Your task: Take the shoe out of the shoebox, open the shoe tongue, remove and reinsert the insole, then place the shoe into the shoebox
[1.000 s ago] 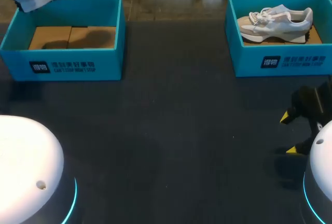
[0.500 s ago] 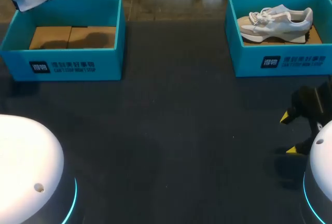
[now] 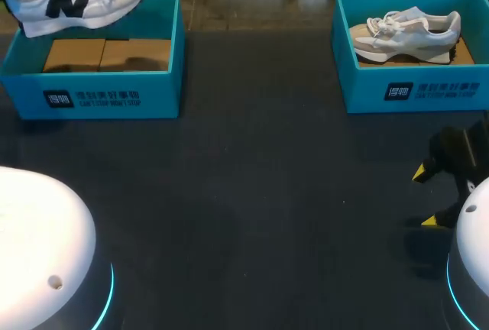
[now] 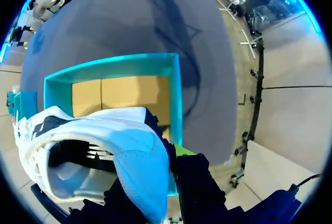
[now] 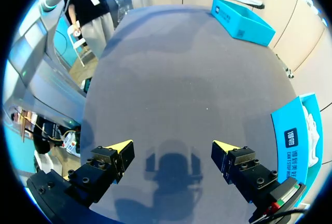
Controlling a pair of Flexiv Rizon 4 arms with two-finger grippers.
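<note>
A white shoe (image 3: 76, 0) with a black letter on its side hangs level over the back rim of the left teal shoebox (image 3: 92, 97). In the left wrist view my left gripper (image 4: 155, 180) is shut on the heel of the shoe (image 4: 104, 146), and the shoebox (image 4: 176, 94) with its brown cardboard floor lies beneath. In the head view that gripper is almost wholly cut off at the far left corner. My right gripper (image 3: 429, 196) stands open low over the table at the near right, with nothing between its fingers (image 5: 173, 146).
A second teal shoebox (image 3: 412, 89) at the far right holds a beige shoe (image 3: 405, 30). The dark table (image 3: 252, 192) stretches between the two boxes and towards the front.
The shoe in my left gripper has come down and to the right, from half cut off at the far edge to fully in view over the box. My right arm has not moved.
</note>
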